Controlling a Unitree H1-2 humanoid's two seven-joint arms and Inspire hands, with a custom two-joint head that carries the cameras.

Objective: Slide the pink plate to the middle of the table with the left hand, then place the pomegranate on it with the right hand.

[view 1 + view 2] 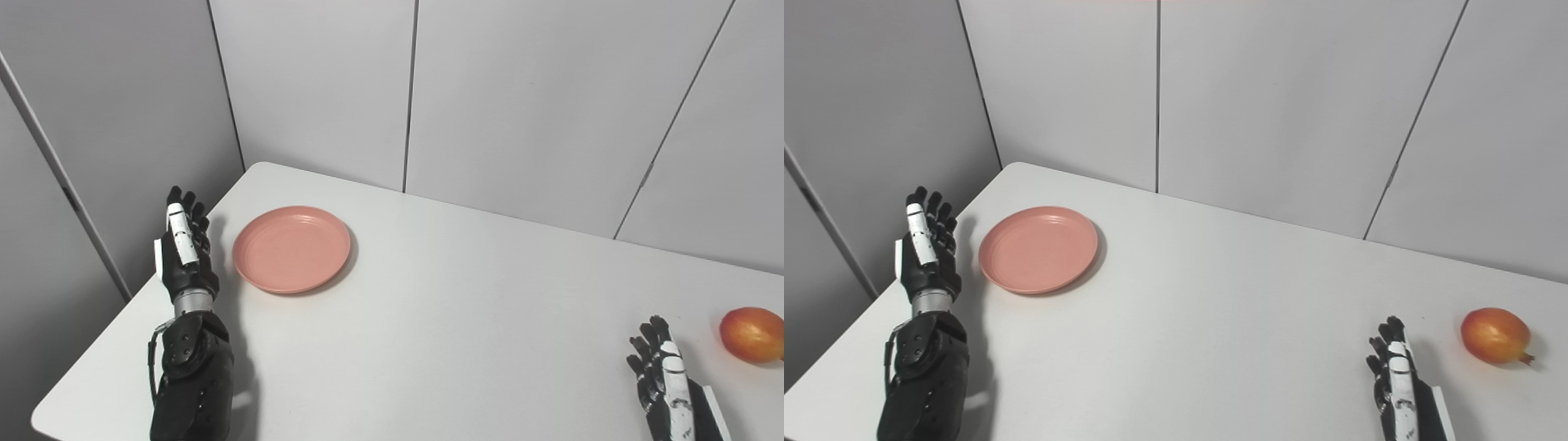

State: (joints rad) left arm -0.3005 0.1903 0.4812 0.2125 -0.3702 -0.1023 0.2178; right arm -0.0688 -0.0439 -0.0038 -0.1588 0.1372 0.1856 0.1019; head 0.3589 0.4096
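The pink plate (pixel 291 248) lies empty on the white table (pixel 465 306) near its far left corner. My left hand (pixel 182 245) stands edge-on just left of the plate, fingers straight and apart, holding nothing, with a small gap to the rim. The pomegranate (pixel 1495 335), red and yellow, lies on the table at the far right. My right hand (pixel 1398 380) is open and empty at the bottom right, a short way left of the pomegranate and nearer to me.
Grey wall panels (pixel 502 92) stand close behind the table's far edge. The table's left edge (pixel 110 331) runs just under my left forearm.
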